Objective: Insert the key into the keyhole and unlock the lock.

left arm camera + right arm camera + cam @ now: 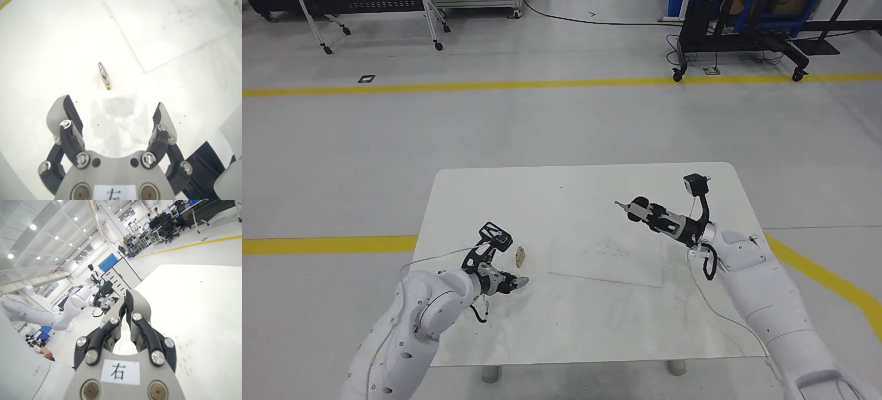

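A small brass padlock [523, 256] with a silver shackle lies on the white table [572, 190], left of centre. My left gripper [512, 283] hangs just in front of it, open and holding nothing. In the left wrist view the padlock [104, 76] lies beyond the spread fingertips of the left gripper [113, 102], apart from them. My right gripper [630, 208] is held above the table's right half, shut, with a thin metal tip, the key [618, 204], sticking out of it. In the right wrist view the right gripper [126, 294] has its pads pressed together, and the key is hidden.
A thin clear sheet [607, 262] lies flat on the table between the two arms, and its corner [145, 72] comes close to the padlock. The right wrist view looks across the table at the left arm's gripper [105, 302].
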